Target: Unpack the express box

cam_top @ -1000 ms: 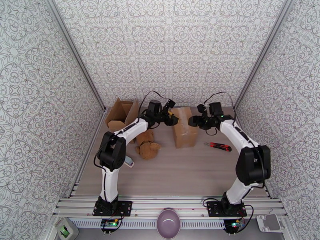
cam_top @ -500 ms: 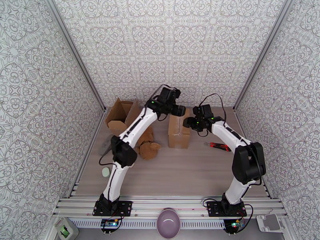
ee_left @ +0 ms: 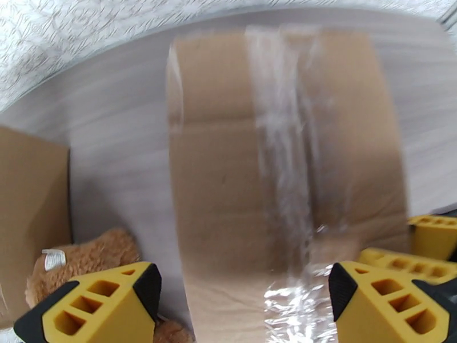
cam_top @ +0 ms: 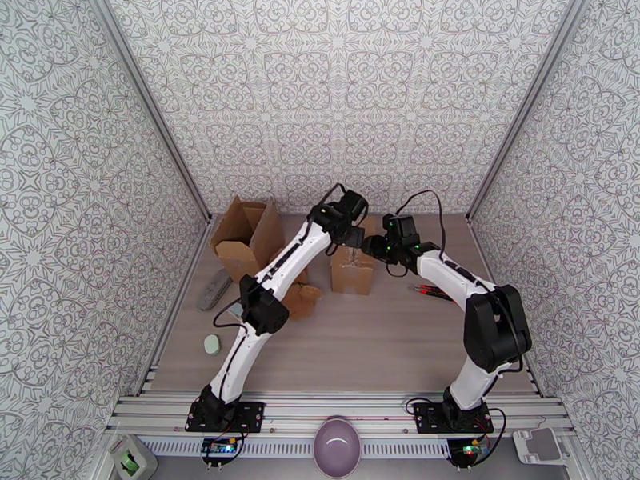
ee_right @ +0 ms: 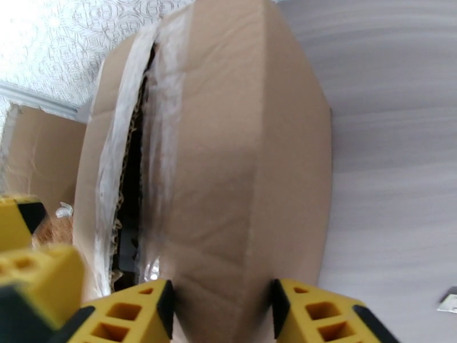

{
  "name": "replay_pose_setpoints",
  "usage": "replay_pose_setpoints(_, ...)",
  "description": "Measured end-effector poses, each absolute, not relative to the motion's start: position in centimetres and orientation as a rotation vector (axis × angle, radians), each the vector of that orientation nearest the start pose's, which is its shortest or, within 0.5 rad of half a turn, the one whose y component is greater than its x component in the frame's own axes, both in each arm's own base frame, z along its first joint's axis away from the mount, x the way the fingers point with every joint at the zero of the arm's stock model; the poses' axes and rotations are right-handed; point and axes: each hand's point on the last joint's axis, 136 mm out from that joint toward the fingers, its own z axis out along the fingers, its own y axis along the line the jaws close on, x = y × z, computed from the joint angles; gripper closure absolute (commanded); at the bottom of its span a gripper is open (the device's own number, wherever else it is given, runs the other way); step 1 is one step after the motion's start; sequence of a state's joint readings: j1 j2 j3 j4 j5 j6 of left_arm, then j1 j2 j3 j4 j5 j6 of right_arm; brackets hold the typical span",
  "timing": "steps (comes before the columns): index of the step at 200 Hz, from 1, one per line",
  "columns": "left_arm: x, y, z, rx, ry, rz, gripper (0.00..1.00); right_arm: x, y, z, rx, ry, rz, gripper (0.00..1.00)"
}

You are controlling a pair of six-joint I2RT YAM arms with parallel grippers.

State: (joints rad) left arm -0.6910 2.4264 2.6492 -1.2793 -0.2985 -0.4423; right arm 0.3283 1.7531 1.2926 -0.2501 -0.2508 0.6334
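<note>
Express box [cam_top: 353, 270]: L claw [ee_left: 240, 284] wide open above, empty; R claw [ee_right: 220, 307] clamped on its cardboard.

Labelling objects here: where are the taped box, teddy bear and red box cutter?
taped box [ee_left: 228, 184], left wrist view, cardboard face left of tape.
teddy bear [ee_left: 94, 252], left wrist view, brown fur by white tag.
red box cutter [cam_top: 434, 294], top external view, its handle.

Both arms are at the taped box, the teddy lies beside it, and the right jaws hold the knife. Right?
No: the knife lies on the table by the right arm, as the top view shows. The right gripper has its jaws on the box instead. The rest stands.
</note>
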Motion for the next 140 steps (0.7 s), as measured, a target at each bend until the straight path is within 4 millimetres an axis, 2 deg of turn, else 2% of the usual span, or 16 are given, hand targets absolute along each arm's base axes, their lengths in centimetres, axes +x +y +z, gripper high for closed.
replay_pose_setpoints(63,46.5,-31.5,19.1,0.211,2.520,0.059,0.16,45.9,20.5,16.3,0.229,2.332,0.822,0.59)
replay_pose_setpoints(99,46.7,-31.1,17.1,0.227,2.529,0.163,0.12,46.0,20.5,16.4,0.235,2.324,0.832,0.60)
replay_pose_setpoints(113,46.8,-31.0,17.2,0.236,2.515,0.188,0.10,46.0,20.4,16.3,0.240,2.325,0.832,0.61)
replay_pose_setpoints(140,46.9,-30.9,17.5,0.259,2.498,0.217,0.20,46.1,20.4,16.4,0.238,2.323,0.834,0.61)
